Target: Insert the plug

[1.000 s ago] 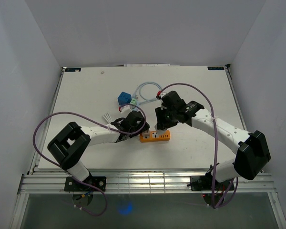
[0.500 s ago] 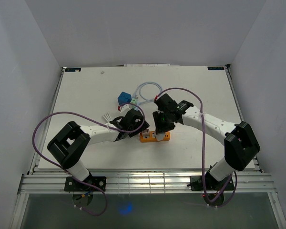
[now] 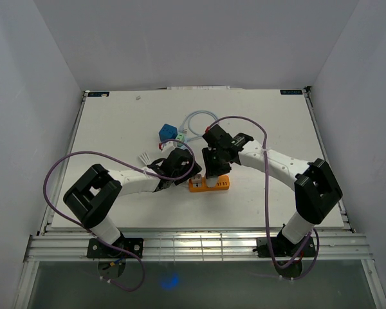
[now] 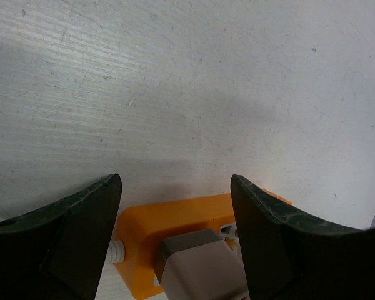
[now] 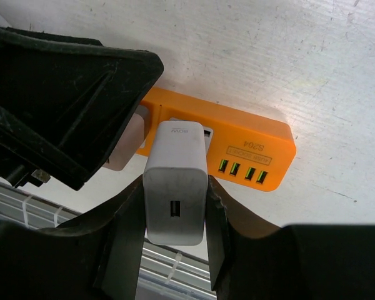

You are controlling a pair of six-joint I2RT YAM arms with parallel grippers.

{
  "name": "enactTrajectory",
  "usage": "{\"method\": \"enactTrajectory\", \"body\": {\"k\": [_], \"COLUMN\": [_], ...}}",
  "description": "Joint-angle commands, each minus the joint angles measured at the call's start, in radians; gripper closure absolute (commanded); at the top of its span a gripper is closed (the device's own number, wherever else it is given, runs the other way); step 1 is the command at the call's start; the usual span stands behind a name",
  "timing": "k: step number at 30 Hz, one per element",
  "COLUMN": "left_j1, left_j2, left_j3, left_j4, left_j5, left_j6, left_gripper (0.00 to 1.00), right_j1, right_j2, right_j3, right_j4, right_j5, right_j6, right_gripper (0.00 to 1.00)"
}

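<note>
An orange power strip point(image 3: 215, 184) lies mid-table, its four USB ports point(image 5: 244, 170) facing up. My right gripper point(image 5: 175, 187) is shut on a white charger plug point(image 5: 175, 169), upright over the strip point(image 5: 256, 140). The plug's far end meets a socket; its prongs are hidden. My left gripper point(image 4: 175, 181) is open, its fingers point(image 4: 81, 231) straddling the strip's cord end point(image 4: 175, 215) and a beige plug point(image 4: 200, 265) seated there. I cannot tell whether they touch the strip. In the top view both grippers, left point(image 3: 182, 170) and right point(image 3: 212, 168), crowd the strip.
A blue cube adapter point(image 3: 168, 132) and a looped white cable point(image 3: 199, 118) lie behind the strip. A small white connector point(image 3: 145, 158) sits behind my left arm. Purple arm cables point(image 3: 71, 161) arc above the table. The left gripper's finger point(image 5: 69, 94) fills the right wrist view's upper left.
My right arm has lowered the white plug toward the strip's sockets. The left arm and the strip have stayed still.
</note>
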Motion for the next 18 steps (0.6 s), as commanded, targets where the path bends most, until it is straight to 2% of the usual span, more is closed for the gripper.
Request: {"method": "enactTrajectory", "body": {"k": [1, 8, 18], "left_j1": [0.006, 0.004, 0.006], "left_j2": [0.004, -0.008, 0.007], "left_j3": [-0.049, -0.057, -0.054], "left_j4": [-0.078, -0.080, -0.072], "left_j5": [0.008, 0.005, 0.014], "left_j6": [0.016, 0.016, 0.019], "left_gripper": [0.18, 0.17, 0.18], "right_j1": [0.007, 0.014, 0.043], "right_j2": [0.016, 0.036, 0.064], "right_j3": [0.057, 0.069, 0.086], "right_j4": [-0.012, -0.033, -0.050], "right_j5": [0.042, 0.105, 0.097], "right_j6": [0.030, 0.036, 0.042], "right_gripper": [0.92, 0.92, 0.92]}}
